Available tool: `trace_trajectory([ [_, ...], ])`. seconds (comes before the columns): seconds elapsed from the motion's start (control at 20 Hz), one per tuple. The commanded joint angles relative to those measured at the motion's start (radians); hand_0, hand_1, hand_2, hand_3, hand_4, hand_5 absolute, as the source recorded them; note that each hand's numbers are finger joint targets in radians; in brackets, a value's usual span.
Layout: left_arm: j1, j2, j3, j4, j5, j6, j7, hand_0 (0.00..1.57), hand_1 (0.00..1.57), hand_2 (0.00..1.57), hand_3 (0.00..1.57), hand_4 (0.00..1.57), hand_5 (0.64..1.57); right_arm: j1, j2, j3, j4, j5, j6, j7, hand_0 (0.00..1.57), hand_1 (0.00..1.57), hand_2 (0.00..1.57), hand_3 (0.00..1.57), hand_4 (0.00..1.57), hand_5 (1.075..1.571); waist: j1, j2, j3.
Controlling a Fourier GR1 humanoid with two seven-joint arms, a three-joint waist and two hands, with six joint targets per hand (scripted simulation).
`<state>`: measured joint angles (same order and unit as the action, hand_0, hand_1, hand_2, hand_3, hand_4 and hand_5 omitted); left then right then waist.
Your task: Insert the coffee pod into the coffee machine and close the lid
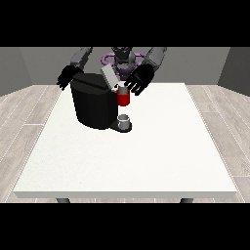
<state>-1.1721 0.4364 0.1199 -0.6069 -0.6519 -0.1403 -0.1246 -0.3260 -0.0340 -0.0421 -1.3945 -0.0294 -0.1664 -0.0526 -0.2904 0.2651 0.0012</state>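
Hand at view's right [140, 79] hovered just above-right of small grey coffee pod [123, 90] atop red holder, fingers spread apart; grey hinged lid [110, 76] tilted open.

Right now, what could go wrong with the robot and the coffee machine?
1. The lid is up and tilted, and the hand at the view's right is close beside it. It might bump the lid before the pod is seated.
2. The pod sits at the top of the red part. It could go in crooked and stop the lid from closing.
3. The cup stands right below, so a slipped pod might land on it.
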Motion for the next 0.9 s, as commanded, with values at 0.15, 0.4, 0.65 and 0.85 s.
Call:
trace_trajectory([
  [0.15, -0.008, 0.054, 0.018, 0.022, -0.003, -0.01, -0.061, 1.2, 1.2, 1.23, 1.09, 0.46, 1.571, -0.006, 0.013, 0.022, -0.041, 0.023, -0.023, 0.003, 0.0, 0.0, 0.0, 0.0, 0.43, 1.571, -0.02, 0.055, -0.0014],
  [0.4, -0.007, -0.002, -0.012, -0.002, -0.031, 0.008, -0.003, 1.12, 1.12, 1.16, 0.99, 0.44, 1.571, 0.004, 0.001, -0.014, 0.028, 0.002, -0.012, -0.019, 0.0, 0.0, 0.0, 0.0, 0.4, 1.571, 0.003, 0.021, -0.001],
  [0.65, 0.007, 0.004, -0.009, 0.013, -0.042, 0.012, 0.004, 1.05, 1.05, 1.12, 0.95, 0.37, 1.571, 0.022, -0.016, 0.006, -0.008, 0.007, 0.01, 0.018, 0.0, 0.0, 0.0, 0.0, 0.44, 1.571, -0.009, -0.011, -0.0012],
  [0.85, -0.003, 0.014, -0.009, -0.001, -0.042, 0.005, -0.035, 1.06, 1.06, 1.12, 0.95, 0.36, 1.571, 0.016, -0.011, -0.027, 0.008, -0.023, 0.012, -0.025, 0.0, 0.0, 0.0, 0.0, 0.48, 1.571, -0.007, 0.013, -0.0009],
])
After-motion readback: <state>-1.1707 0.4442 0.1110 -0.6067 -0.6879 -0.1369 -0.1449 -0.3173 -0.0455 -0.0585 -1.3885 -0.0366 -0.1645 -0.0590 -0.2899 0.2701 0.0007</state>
